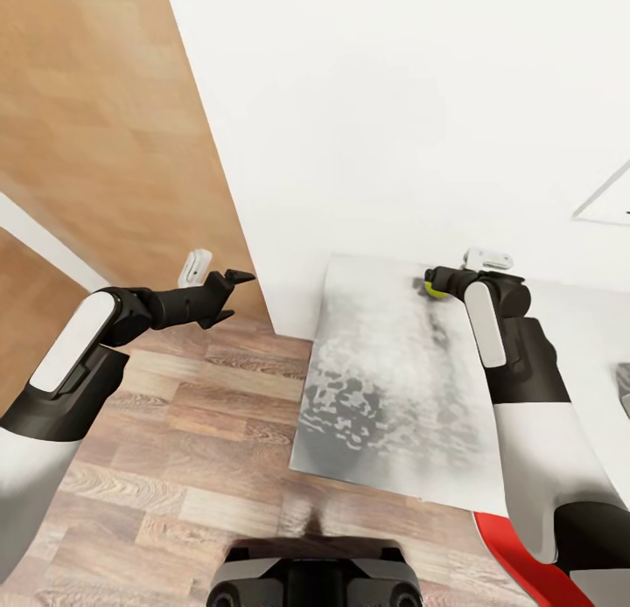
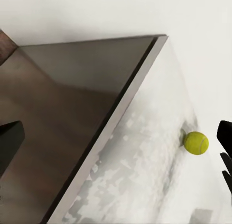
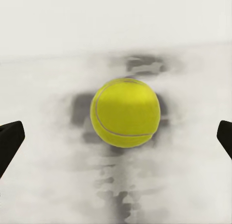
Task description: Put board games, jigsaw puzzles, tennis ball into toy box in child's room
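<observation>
Right wrist view shows the tennis ball (image 3: 125, 112) resting on the table (image 3: 43, 195), centred between the right gripper's (image 3: 116, 141) wide-apart fingertips (image 3: 9, 139), untouched. Left gripper (image 1: 229, 294) hovers over floor, holding nothing, its spread unclear.

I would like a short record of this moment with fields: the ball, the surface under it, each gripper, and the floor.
ball: tennis ball, resting on the table, not gripped
surface: table, pale grey mottled top, against a white wall
right gripper: open, fingers either side of the ball, apart from it
left gripper: over the wood floor, holding nothing; jaw state unclear
</observation>
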`<state>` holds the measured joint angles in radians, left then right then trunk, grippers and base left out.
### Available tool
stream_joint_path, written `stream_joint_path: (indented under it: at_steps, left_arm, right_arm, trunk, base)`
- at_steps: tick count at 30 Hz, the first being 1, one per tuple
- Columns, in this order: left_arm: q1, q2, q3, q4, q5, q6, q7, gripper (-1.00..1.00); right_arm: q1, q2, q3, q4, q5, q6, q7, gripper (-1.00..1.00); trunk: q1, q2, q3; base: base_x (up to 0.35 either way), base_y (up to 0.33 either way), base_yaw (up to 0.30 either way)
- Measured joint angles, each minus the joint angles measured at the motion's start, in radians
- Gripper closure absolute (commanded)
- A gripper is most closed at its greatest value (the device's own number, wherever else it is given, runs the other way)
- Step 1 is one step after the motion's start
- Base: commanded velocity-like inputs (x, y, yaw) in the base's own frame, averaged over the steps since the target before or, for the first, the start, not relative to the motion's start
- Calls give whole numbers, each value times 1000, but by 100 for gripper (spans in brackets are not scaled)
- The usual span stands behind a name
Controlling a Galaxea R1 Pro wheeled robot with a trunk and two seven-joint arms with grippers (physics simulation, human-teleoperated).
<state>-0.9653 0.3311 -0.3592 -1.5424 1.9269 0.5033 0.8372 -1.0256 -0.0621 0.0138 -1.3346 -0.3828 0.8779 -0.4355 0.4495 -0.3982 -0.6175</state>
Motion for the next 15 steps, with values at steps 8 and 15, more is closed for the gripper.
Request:
stream_joint_path:
  at_steps: [8,15]
  left_arm:
    - [0,0,-10,0,0,0,0,-100]
    - [0,0,-12,0,0,0,0,-100]
  right_arm:
    - [-1,0,0,-11,-1,0,0,-100]
    - [-1,0,0,-14,-1,0,0,-100]
  trunk:
    - [0,0,-13]
    - [0,0,-24]
  base:
    - [0,0,0]
    - [0,0,0]
